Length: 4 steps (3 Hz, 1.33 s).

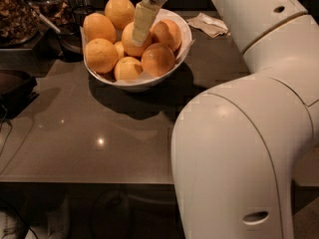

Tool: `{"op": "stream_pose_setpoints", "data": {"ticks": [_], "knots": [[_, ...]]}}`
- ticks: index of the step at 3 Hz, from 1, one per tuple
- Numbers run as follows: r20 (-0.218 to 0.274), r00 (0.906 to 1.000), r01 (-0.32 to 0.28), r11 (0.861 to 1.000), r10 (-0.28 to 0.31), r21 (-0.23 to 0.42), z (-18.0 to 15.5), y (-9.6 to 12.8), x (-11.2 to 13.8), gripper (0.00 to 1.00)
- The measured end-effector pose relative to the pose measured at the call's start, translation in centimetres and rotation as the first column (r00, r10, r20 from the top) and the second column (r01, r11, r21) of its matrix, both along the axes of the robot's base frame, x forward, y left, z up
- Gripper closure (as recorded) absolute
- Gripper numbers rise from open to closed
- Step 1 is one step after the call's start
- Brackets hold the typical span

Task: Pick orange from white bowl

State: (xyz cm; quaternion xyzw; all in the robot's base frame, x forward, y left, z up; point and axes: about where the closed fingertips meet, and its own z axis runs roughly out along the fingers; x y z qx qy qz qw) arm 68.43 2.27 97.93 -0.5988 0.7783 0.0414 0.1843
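Observation:
The white bowl (pixel 141 85) stands at the back of the grey table and holds several oranges. My gripper (pixel 138 38) reaches down from the top edge towards the middle of the bowl. It hovers over the central orange (pixel 127 35). Larger oranges lie around it: one at the back (pixel 119 10), two on the left (pixel 98 26) (pixel 101 55), one at the front (pixel 158 59) and one on the right (pixel 168 33). A smaller orange (pixel 128 67) sits at the front left. No orange is lifted.
My big white arm (pixel 239 148) fills the right side of the view. A crumpled paper (pixel 212 24) lies right of the bowl. A dark pot with a spoon (pixel 69 34) and a tray of brown food (pixel 15 14) stand at the left, a black object (pixel 15 86) below them.

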Motion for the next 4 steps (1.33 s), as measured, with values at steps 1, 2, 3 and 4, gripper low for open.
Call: {"op": "stream_pose_setpoints", "data": {"ticks": [1,2,3,4], "knots": [[-0.024,0.9996,-0.012,1.0,0.012,-0.006,-0.3,1.1,-0.8,0.3],[-0.04,0.9991,-0.015,1.0,0.014,-0.012,-0.6,1.8,-1.1,0.3],[-0.046,0.9988,-0.018,1.0,0.017,-0.015,-0.8,2.1,-1.1,0.3],[-0.049,0.9986,-0.019,1.0,0.018,-0.017,-1.0,2.2,-1.0,0.28]]}}
